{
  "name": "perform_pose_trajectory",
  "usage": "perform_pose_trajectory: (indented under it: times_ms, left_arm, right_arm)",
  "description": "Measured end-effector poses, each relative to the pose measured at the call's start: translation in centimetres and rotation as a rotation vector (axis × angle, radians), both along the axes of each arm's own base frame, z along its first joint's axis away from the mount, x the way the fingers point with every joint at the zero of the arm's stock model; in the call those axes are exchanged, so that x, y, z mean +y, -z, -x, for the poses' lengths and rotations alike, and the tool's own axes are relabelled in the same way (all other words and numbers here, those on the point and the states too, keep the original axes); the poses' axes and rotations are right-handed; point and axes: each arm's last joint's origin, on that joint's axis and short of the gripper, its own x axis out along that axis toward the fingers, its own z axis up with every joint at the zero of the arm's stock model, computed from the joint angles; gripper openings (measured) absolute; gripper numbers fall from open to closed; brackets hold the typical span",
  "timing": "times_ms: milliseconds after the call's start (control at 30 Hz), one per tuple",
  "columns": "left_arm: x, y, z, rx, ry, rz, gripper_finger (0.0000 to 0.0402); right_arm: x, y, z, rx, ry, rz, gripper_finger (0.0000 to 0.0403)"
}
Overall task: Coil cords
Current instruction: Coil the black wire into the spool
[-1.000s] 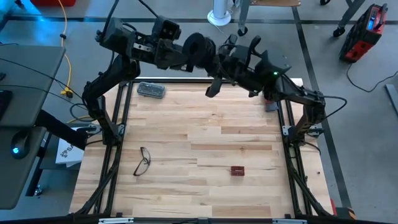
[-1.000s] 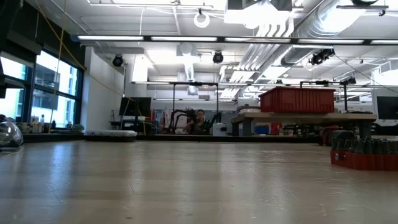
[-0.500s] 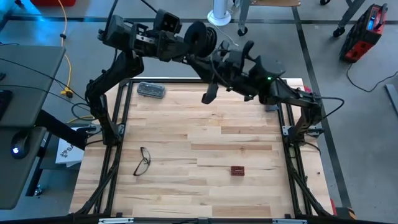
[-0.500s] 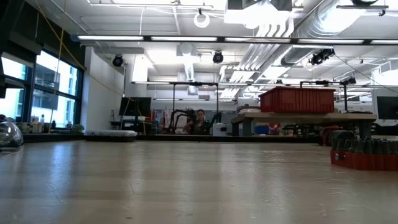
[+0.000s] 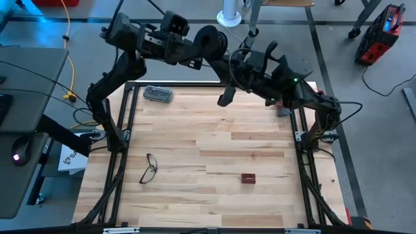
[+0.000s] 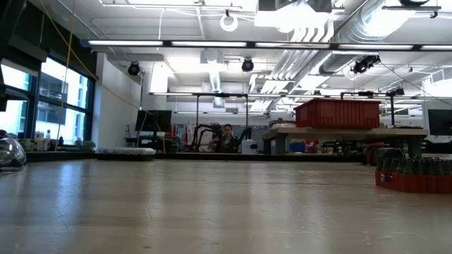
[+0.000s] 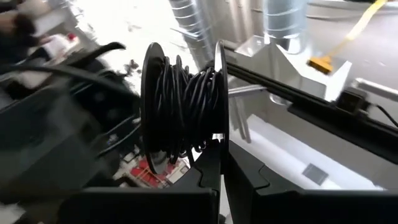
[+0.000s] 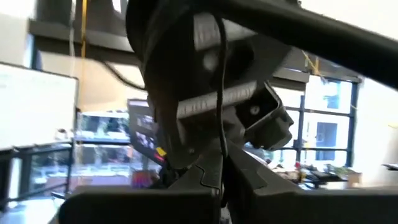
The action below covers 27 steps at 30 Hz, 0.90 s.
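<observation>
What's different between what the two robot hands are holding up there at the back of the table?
The left gripper is shut on the black reel, clamping one flange so the wound spool stands up from it; the right gripper is shut on only the single thin wire. The reel is a fat bundle of many turns, while the wire is one loose strand. Both are dark and held high above the table's far edge.

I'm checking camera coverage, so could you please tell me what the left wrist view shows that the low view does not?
Only the left wrist view shows the reel wound with thin dark wire, gripped at its rim by the shut left claw.

Only the low view shows a red crate on a far bench and a person in the room behind.

Both share little: only the low view shows part of the glasses, and the right claw is not clear in either.
</observation>
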Motion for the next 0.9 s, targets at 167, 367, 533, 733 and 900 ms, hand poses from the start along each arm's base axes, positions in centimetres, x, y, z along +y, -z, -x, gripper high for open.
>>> perform_pose_trajectory:
  times_ms: [167,367,533,733,900]
  left_arm:
    - [-0.1,0.3,0.3,0.095,0.008,0.024,0.0003]
    - [-0.8,0.0,0.7,0.109,0.043,0.05,0.0003]
    - [-1.9,0.3,0.3,0.172,0.097,0.088,0.0003]
    - [-2.0,0.7,-0.1,0.176,0.042,0.055,0.0003]
    - [-1.2,0.4,0.2,0.12,-0.03,0.029,0.0003]
  right_arm:
    - [-0.2,-0.6,0.8,0.05,0.04,0.033,0.0]
    - [-1.4,-0.8,1.4,0.077,0.085,0.04,0.0]
    - [-2.2,-0.6,1.5,0.101,0.076,0.042,0.0]
    - [-2.1,-0.7,1.6,0.095,0.014,0.022,0.0]
    - [-1.5,-0.8,1.9,0.1,0.028,0.009,0.0]
